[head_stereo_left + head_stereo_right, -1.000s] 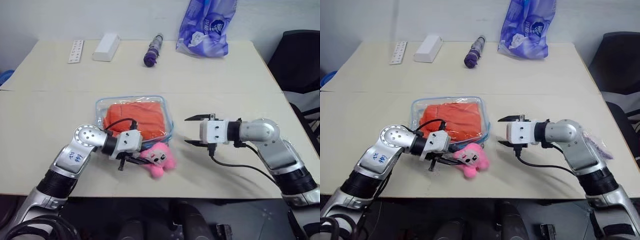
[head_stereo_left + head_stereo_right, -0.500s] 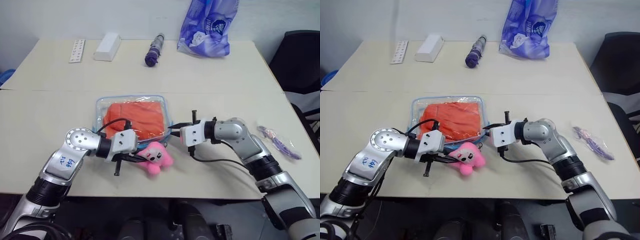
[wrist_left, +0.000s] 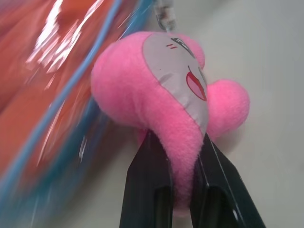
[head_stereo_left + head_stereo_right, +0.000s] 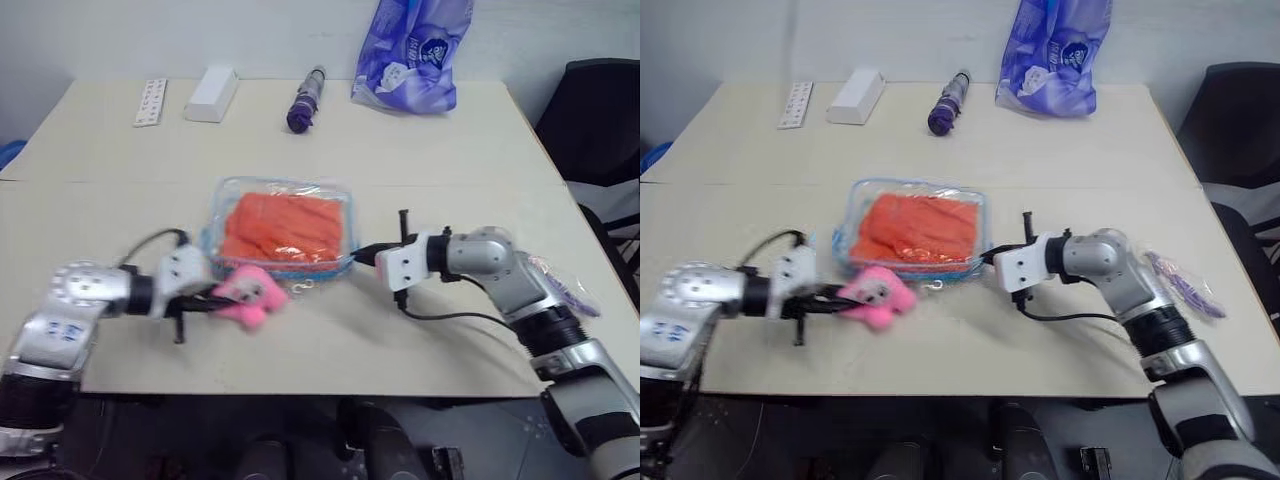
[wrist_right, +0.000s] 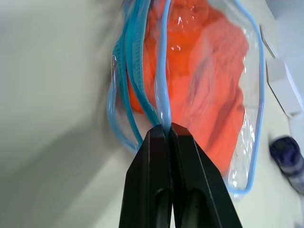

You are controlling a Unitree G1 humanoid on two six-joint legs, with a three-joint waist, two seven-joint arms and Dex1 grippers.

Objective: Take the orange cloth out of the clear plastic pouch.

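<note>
Pinched between the closed fingers of the right gripper (image 5: 166,129): the light blue trim at the corner of the clear plastic pouch (image 4: 335,200), seen in the right wrist view with the two black fingers pressed together on the thin edge. Clamped in the left gripper (image 3: 183,156): a small pink plush toy (image 4: 246,296), its soft body squeezed between the two black fingers and bulging out above them. Just beyond the left fingertips, and linked to the toy by what looks like a short chain: the near edge of the pouch, lying flat on the table (image 4: 450,150). Still sealed inside, straight ahead of the right fingertips: the orange cloth (image 4: 283,225), folded and filling most of the pouch.

Likely light and limp, that cloth, apt to bunch and drag against the vinyl rather than slide out in one piece. Likely slick and floppy, the pouch, prone to buckling or slipping from a thin pinch. Best hold for the cloth, by this reading: a raised fold or seam near the opening, taken once the trim is parted, with the pouch pinned at the opposite edge. Uncertain from here: whether the zipper is open at all.
</note>
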